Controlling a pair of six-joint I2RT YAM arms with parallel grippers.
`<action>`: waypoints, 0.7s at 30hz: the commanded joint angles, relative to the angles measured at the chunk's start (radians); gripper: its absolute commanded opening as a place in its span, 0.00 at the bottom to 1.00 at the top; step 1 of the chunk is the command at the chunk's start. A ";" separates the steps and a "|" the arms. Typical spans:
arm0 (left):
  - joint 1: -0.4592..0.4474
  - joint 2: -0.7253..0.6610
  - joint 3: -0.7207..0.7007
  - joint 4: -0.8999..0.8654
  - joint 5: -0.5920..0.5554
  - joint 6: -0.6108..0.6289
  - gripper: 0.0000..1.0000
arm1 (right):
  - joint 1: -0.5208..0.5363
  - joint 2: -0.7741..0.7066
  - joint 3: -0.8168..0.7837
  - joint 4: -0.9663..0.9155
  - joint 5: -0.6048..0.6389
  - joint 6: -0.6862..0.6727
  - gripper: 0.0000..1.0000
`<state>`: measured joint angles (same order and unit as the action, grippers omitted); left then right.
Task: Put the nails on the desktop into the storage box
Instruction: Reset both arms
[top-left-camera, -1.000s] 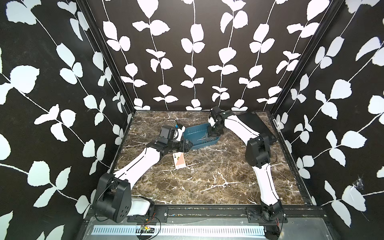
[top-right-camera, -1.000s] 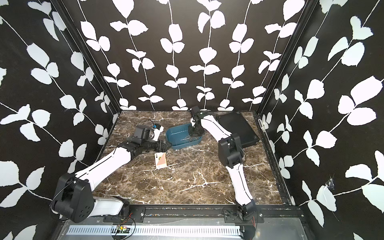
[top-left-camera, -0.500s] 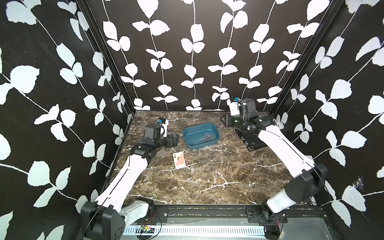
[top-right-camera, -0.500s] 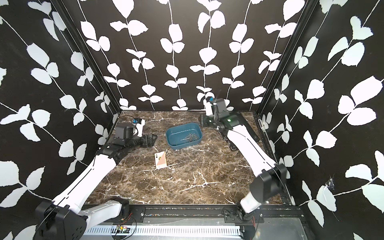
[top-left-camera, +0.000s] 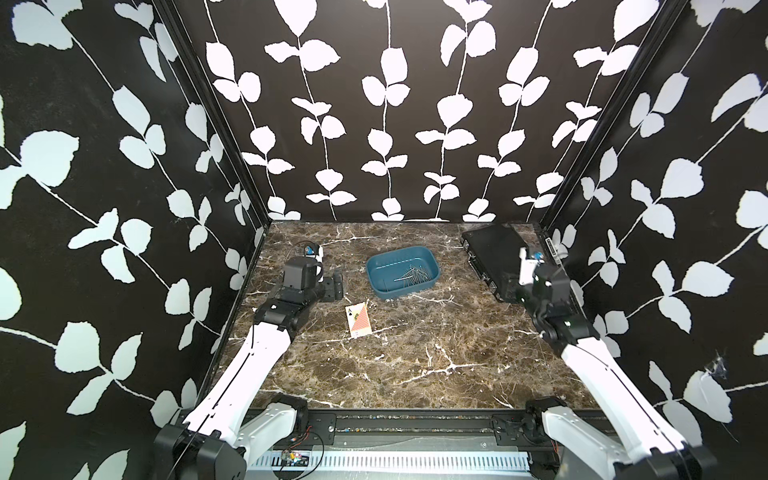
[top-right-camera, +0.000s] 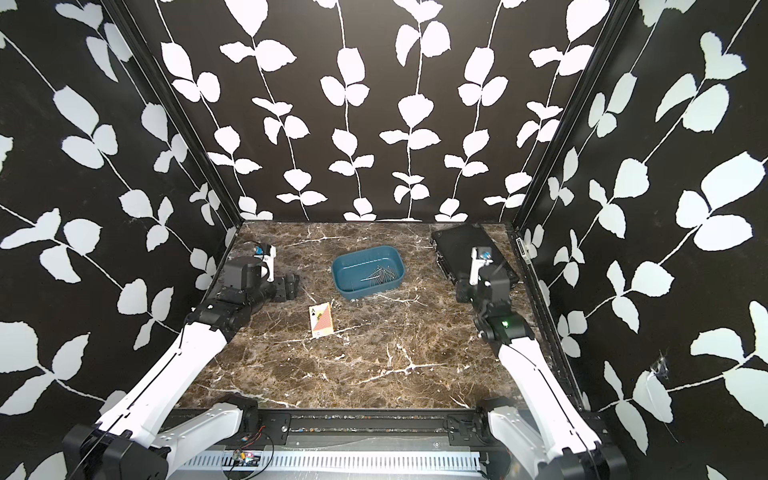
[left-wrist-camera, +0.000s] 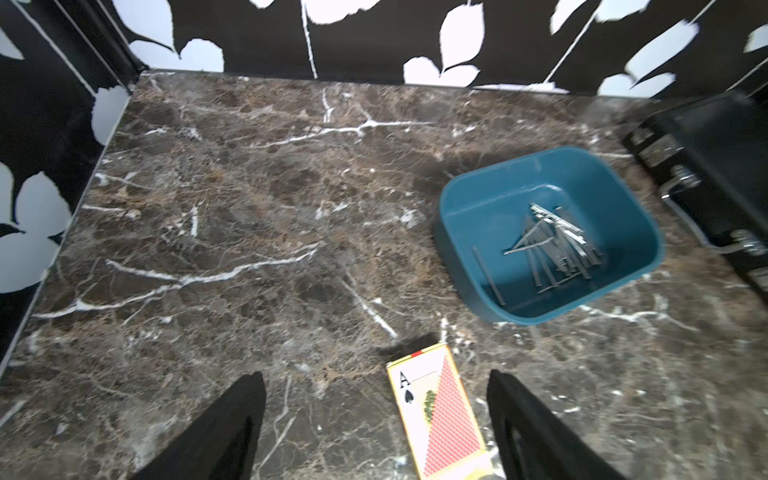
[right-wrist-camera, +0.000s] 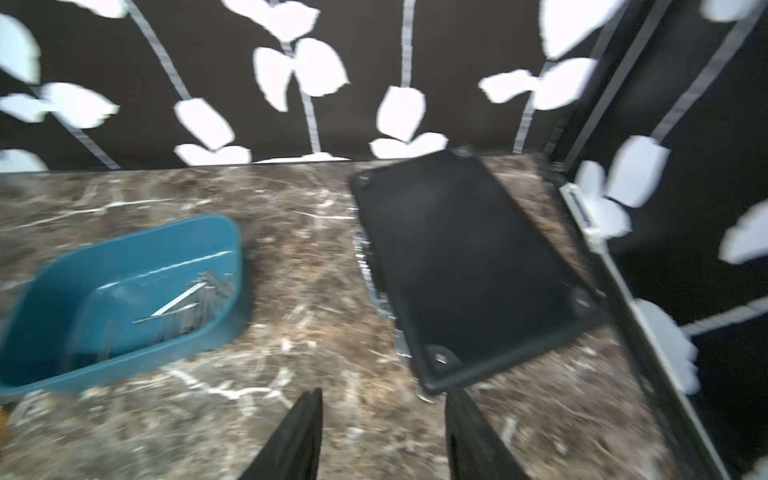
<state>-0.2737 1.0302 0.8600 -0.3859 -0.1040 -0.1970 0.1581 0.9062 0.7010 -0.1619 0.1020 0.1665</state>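
Since every nail I can make out lies in a loose, crisscrossed heap of nails (left-wrist-camera: 552, 245) on the floor of the blue box (left-wrist-camera: 446, 249), toward its end nearer the black case (right-wrist-camera: 465, 266), the job looks close to finished. I cannot tell whether a stray one hides among the pale veins of the desktop (top-left-camera: 415, 353). The left gripper (left-wrist-camera: 374, 382) hangs high over the marble with its jaws spread wide and empty, a playing card (left-wrist-camera: 436, 411) lying flat beneath them. The right gripper (right-wrist-camera: 384, 392) hovers near the case corner, well apart from the box, with a clear gap between its jaws and nothing pinched. Any leftover nail would likely handle as light, stiff and slick. It would lie flat and thin against the hard top, ready to roll or skid away from a closing jaw. The safest hold, I judge, is across the shaft near its middle, fingertips pressed down to the surface and set square to its length.
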 joint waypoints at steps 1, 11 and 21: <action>0.012 -0.001 -0.057 0.063 -0.125 0.050 0.86 | -0.022 -0.024 -0.086 0.093 0.050 -0.034 0.50; 0.035 -0.082 -0.281 0.285 -0.197 0.167 0.86 | -0.043 0.118 -0.205 0.302 0.012 -0.077 0.51; 0.090 -0.116 -0.410 0.399 -0.177 0.157 0.87 | -0.068 0.307 -0.260 0.524 -0.027 -0.104 0.51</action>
<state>-0.2012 0.9344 0.4702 -0.0639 -0.2790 -0.0536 0.0956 1.2018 0.4755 0.2249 0.0929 0.0795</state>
